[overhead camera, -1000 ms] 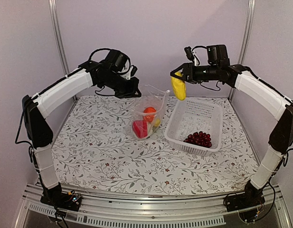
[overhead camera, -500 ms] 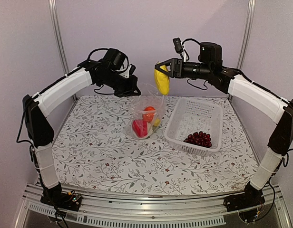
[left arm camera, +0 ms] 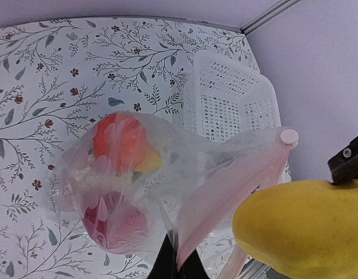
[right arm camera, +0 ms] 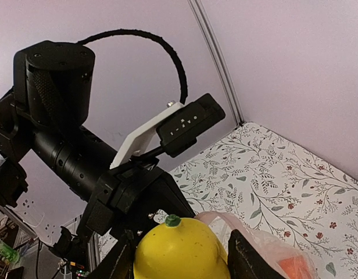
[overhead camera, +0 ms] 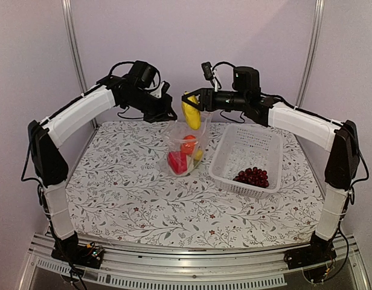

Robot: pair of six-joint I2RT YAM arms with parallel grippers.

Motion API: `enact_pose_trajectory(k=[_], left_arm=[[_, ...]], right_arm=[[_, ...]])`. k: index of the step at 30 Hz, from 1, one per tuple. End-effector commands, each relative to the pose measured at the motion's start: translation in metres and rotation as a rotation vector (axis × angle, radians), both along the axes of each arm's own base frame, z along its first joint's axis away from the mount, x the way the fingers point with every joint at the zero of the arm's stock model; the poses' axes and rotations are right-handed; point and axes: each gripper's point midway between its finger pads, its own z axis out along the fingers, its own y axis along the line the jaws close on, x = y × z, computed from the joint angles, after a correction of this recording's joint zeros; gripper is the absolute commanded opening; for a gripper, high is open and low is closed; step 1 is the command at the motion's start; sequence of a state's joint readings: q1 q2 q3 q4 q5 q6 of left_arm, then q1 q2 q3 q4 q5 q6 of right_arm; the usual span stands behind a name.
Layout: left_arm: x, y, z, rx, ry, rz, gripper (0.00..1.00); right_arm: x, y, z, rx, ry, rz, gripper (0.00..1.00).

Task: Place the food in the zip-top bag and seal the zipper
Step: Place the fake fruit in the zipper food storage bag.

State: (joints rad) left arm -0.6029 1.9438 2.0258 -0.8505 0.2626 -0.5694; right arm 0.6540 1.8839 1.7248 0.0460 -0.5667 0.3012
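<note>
top external view: both sets of jaws meet over the far middle of the surface (overhead camera: 125, 187), where the zip-top bag (overhead camera: 185, 142) stands just left of a white basket (overhead camera: 225, 158).
step in hand: loading the food, by my reading; a yellow piece (overhead camera: 191, 115) hangs right above the bag's mouth, not yet inside.
right jaws: closed on the yellow piece, gripping its upper end from the right side.
left jaws: pinched on the bag's upper edge from the left, holding the mouth up; the left wrist view shows the clear film caught between them.
bag contents: a red pepper (overhead camera: 177, 162) low on the near side, an orange round fruit (overhead camera: 189, 145) above it, and a small yellow bit (overhead camera: 199, 155) at their right. i cannot make out a white lump for certain.
basket contents: the dark grape bunch (overhead camera: 252, 176), lying at its near right end.
zipper: (left arm camera: 237, 186) a pinkish strip along the mouth with a small white tab at its end, not pressed shut.
next move: it looks to call for letting go of the yellow piece now, so it drops through the opening into the bag.
risk: the mouth seems narrow and floppy, so the piece could catch the edge and fold it over.
left to do: the grapes, then the seal.
</note>
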Motion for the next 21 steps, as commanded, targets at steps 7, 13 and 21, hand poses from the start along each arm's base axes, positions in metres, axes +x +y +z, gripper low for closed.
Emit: enact_pose_trajectory(k=[7,13,21], left_arm=[[0.010,0.014,0.012,-0.044,0.005,0.031,0.00],[0.009,0.015,0.011,-0.050,0.008,0.032,0.00],[0.011,0.011,0.010,-0.071,0.010,0.026,0.00]], right_arm=[[0.003,0.021,-0.019,-0.040,-0.037,-0.017,0.60],[0.003,0.013,-0.011,-0.055,-0.039,-0.067,0.75],[-0.022,-0.009,0.012,-0.023,0.025,-0.077,0.77]])
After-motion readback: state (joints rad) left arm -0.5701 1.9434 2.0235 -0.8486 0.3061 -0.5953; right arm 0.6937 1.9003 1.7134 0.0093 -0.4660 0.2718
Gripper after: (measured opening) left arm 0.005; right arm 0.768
